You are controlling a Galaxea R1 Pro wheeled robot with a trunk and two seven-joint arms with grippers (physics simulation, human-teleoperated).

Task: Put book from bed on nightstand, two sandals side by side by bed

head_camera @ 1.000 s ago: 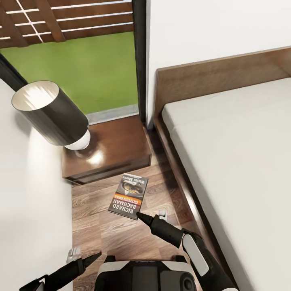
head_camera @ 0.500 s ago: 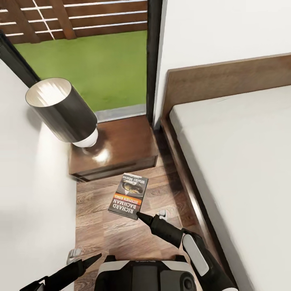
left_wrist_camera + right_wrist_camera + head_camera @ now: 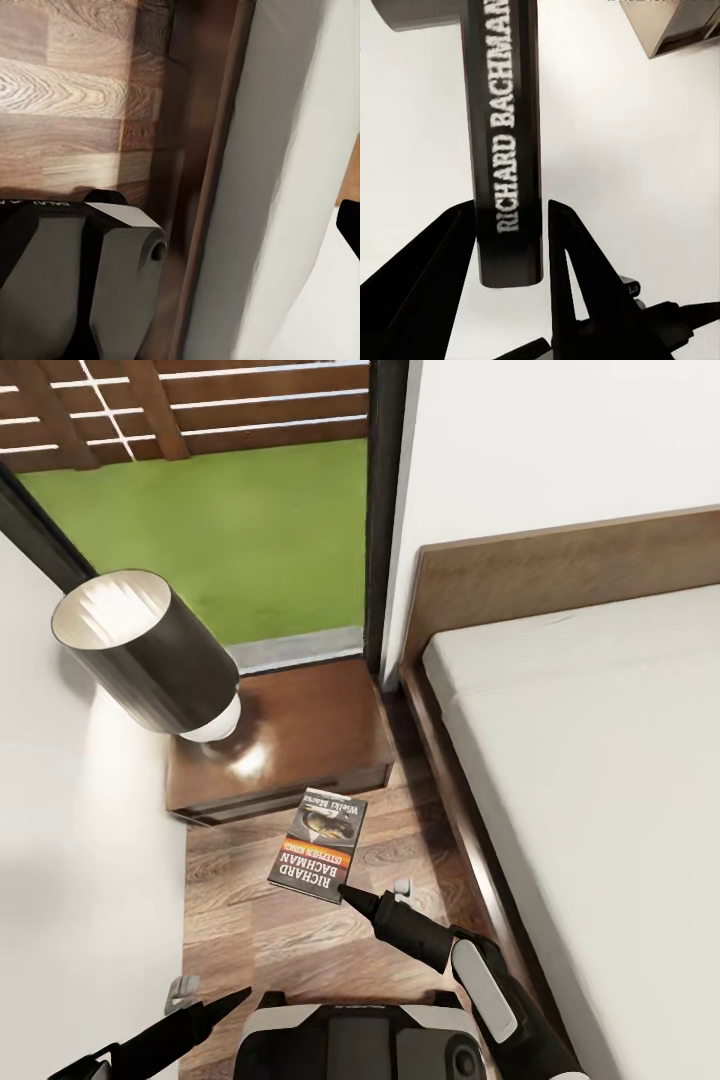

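One item is under way: the right claw (image 3: 343, 888) grips the book (image 3: 318, 844) by its spine, off the bed (image 3: 600, 760), near the nightstand (image 3: 300, 735); book placement and sandals remain. Left claw's state cannot be told.

Bright, even rendered light (edges slightly soft), with lamp (image 3: 150, 650) glare on the nightstand (image 3: 300, 735) top.

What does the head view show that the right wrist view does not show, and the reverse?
Head view alone: the book's front cover, the nightstand ahead with a lamp on it, the bed at the right, the wood floor, and the left gripper.

Right wrist view alone: the spine lettering, RICHARD BACHMAN, between the two dark fingers.

Both: the book held at its edge by the right gripper.
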